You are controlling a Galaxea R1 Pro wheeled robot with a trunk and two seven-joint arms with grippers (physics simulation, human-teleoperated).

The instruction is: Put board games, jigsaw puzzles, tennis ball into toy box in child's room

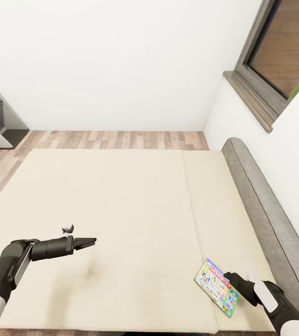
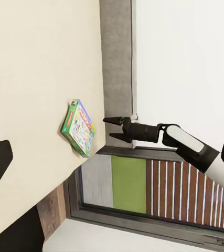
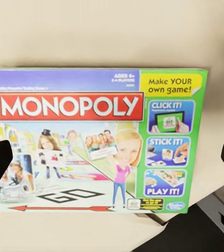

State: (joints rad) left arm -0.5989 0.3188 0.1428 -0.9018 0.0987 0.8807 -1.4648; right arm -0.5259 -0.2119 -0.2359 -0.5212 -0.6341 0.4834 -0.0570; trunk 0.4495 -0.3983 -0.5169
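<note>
My right pincer [image 2: 112, 128] hangs open just beside the Monopoly box [image 1: 218, 287] on the bed [image 1: 121, 210]. My left pincer [image 1: 87, 242] hovers narrow over bare mattress.

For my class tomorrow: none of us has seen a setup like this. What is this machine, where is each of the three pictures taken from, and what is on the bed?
It is a simulated two-armed robot. The head view looks down over a beige bed. The left gripper hovers empty above the mattress. The right gripper, jaws open, is next to a Monopoly board game lying near the grey headboard. The left wrist view looks across at that game and the right arm. The right wrist view looks straight at the game's cover. Nothing is held.
</note>
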